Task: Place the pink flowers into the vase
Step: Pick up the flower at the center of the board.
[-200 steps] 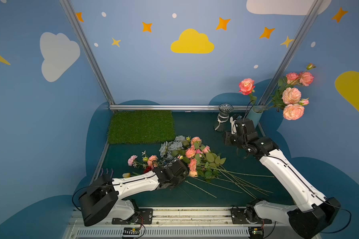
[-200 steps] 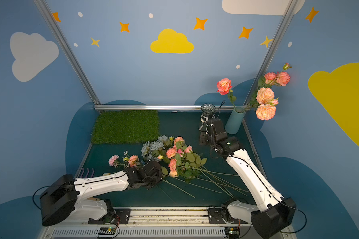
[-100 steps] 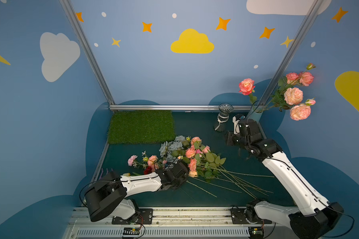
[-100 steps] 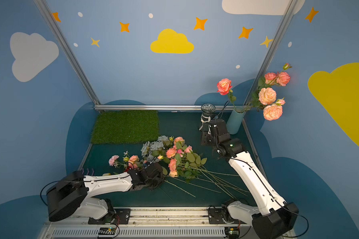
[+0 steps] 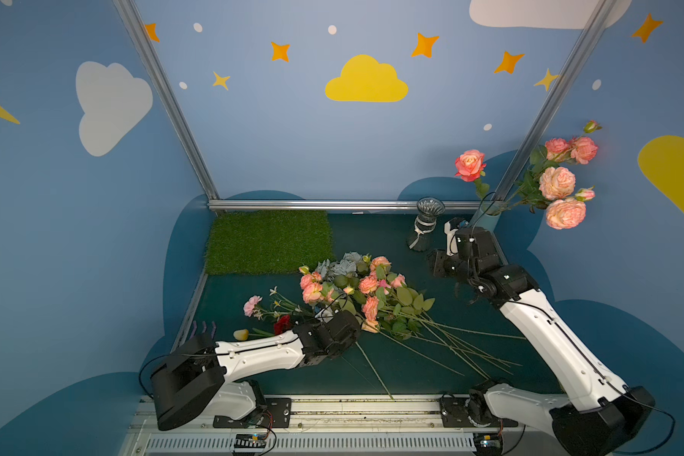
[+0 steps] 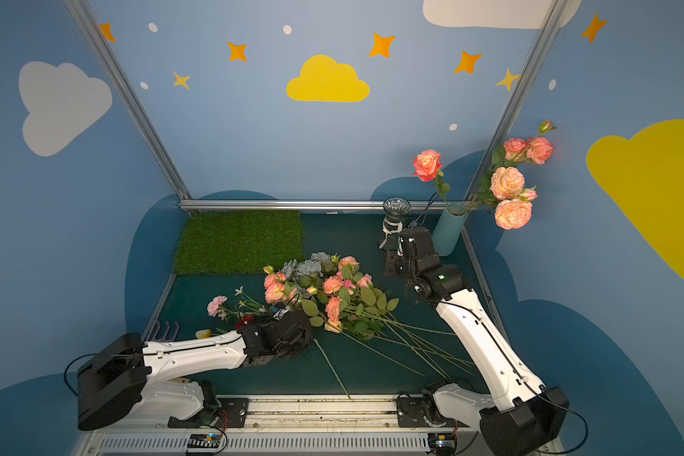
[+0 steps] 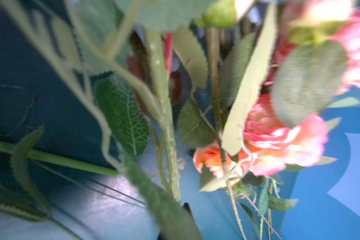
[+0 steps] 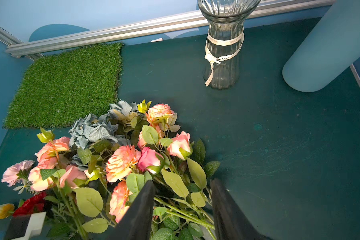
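A pile of pink flowers (image 5: 368, 284) (image 6: 332, 284) (image 8: 123, 160) lies mid-table, long green stems fanning toward the front right. My left gripper (image 5: 354, 320) (image 6: 307, 316) is low at the pile's near edge, shut on a thick green rose stem (image 7: 168, 145) that runs down into its jaws; leaves hide most of its fingers. More pink flowers (image 5: 556, 182) (image 6: 508, 183) stand in the light blue vase (image 6: 447, 233) (image 8: 324, 54) at the back right. My right gripper (image 5: 438, 263) (image 6: 391, 265) (image 8: 183, 207) hovers open beside that vase, nothing between its fingers.
An empty clear glass vase (image 5: 425, 229) (image 8: 222, 52) stands left of the blue one. A grass mat (image 5: 269, 241) lies at the back left. Grey-blue flowers (image 5: 340, 266), a red flower (image 5: 282, 323), a pale pink carnation (image 5: 252, 304) and a purple rake (image 6: 166, 329) lie around the pile.
My left gripper has closed on a stem at the pile's near edge. The roses in the blue vase have swayed slightly. My right gripper stays open near the vases.
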`<state>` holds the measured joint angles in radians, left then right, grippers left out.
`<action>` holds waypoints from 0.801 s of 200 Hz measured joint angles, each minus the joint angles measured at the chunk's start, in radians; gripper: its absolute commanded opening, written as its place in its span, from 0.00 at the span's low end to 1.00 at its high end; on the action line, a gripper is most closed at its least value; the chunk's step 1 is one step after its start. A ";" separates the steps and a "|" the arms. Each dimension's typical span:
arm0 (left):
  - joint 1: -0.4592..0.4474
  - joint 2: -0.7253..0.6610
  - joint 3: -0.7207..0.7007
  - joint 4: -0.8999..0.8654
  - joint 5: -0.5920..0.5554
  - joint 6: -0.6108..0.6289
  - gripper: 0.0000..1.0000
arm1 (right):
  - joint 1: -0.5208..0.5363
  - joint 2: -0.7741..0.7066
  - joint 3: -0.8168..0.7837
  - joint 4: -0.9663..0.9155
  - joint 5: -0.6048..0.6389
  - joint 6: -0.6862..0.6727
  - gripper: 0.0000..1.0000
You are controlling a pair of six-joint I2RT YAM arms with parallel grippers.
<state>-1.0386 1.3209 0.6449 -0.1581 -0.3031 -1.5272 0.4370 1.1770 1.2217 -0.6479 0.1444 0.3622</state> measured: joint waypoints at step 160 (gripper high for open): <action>-0.013 -0.286 0.168 -0.166 -0.507 0.286 0.02 | -0.003 0.025 0.002 0.007 -0.092 -0.010 0.46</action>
<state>-1.0512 1.0351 0.8131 -0.3241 -0.8097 -1.2411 0.4343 1.2022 1.2236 -0.6411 0.0528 0.3523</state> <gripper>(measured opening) 0.063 0.461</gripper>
